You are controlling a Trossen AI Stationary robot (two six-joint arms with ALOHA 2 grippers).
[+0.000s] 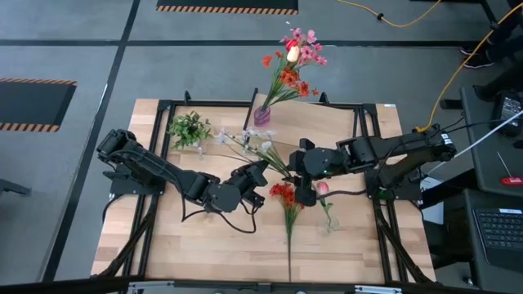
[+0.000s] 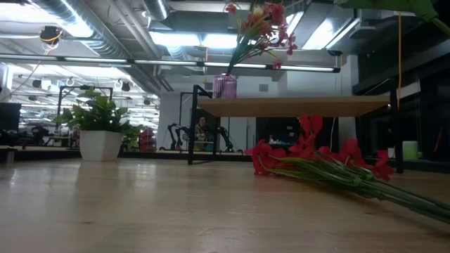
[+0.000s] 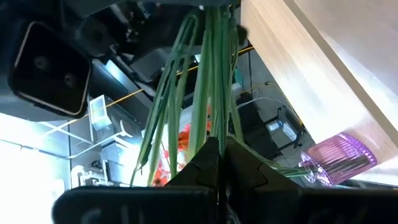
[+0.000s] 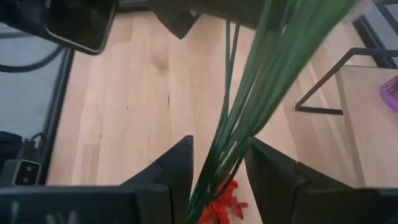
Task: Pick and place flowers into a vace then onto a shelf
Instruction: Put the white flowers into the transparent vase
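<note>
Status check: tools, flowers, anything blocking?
Left tool shut on white flower stems. Right tool open around the same stems, mid-table. Vase with bouquet on shelf. Red flowers loose on table.

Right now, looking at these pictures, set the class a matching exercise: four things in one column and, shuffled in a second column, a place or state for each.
Column 1:
1. purple vase
2. small leafy plant
3. left gripper
4. red flowers

Column 2:
A. lying flat on the tabletop
B. on the shelf, holding flowers
C. shut on green stems
D. in a white pot near the table's left rear

Pairs: 1-B, 2-D, 3-C, 4-A
</note>
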